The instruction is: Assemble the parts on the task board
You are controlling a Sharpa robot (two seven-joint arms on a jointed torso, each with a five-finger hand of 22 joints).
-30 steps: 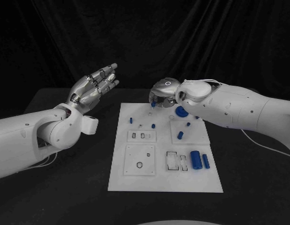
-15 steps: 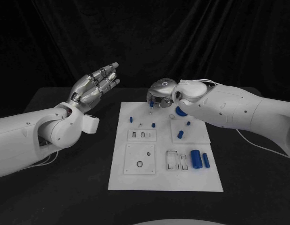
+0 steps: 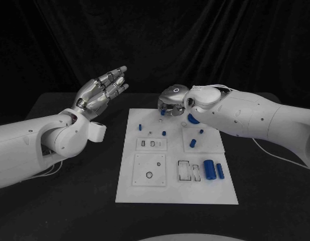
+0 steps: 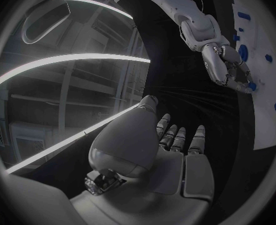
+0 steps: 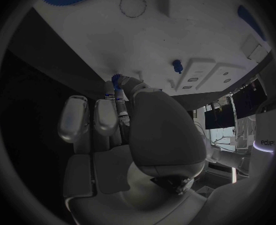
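Observation:
The white task board [image 3: 173, 193] lies in the middle of the black table. My right hand [image 3: 172, 102] hovers over its far edge and pinches a small blue part [image 3: 162, 113] in its fingertips; the right wrist view shows that blue part [image 5: 117, 80] between the fingers, just above the board [image 5: 175, 30]. On the board rest a blue gear [image 3: 193, 119], small blue pegs [image 3: 164, 134] and two long blue cylinders [image 3: 209, 169]. My left hand [image 3: 102, 91] is raised to the left of the board, fingers spread, holding nothing. The left wrist view shows its bare palm [image 4: 169, 160].
Square plates with holes [image 3: 150, 171] and slots [image 3: 189, 171] sit on the board's near half. Black table surface [image 3: 61, 201] runs all round the board. A dark curtain hangs behind.
My right hand has shifted slightly left and down with the blue part, nearer the board's far edge. The left hand has stayed still.

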